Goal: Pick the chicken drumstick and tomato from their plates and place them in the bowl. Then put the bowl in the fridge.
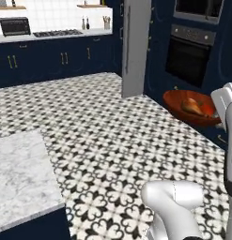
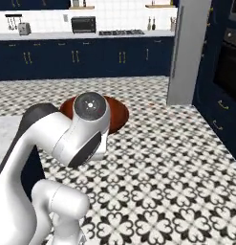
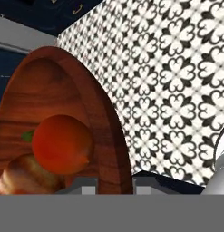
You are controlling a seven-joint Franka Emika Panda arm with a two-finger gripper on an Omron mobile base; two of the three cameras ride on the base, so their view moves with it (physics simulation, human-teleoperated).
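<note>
The reddish-brown bowl (image 3: 50, 90) hangs in the air over the patterned floor, seen also as the bowl (image 1: 183, 101) and, behind my arm, the bowl (image 2: 118, 114). Inside it lie the red tomato (image 3: 62, 144) and the golden-brown chicken drumstick (image 3: 25, 177); the drumstick (image 1: 192, 107) shows from the left base too. My gripper (image 3: 114, 186) is shut on the bowl's near rim, which runs between the two fingertips. The tall grey fridge (image 1: 135, 47) stands ahead, beside the navy oven wall, and appears as the fridge (image 2: 188, 52) at the right. The plates are out of view.
A marble counter corner (image 1: 23, 173) juts in at the lower left. A built-in oven (image 1: 190, 51) sits in the navy wall right of the fridge. Navy cabinets with a cooktop (image 2: 122, 32) line the far wall. Open tiled floor (image 1: 98, 122) lies between.
</note>
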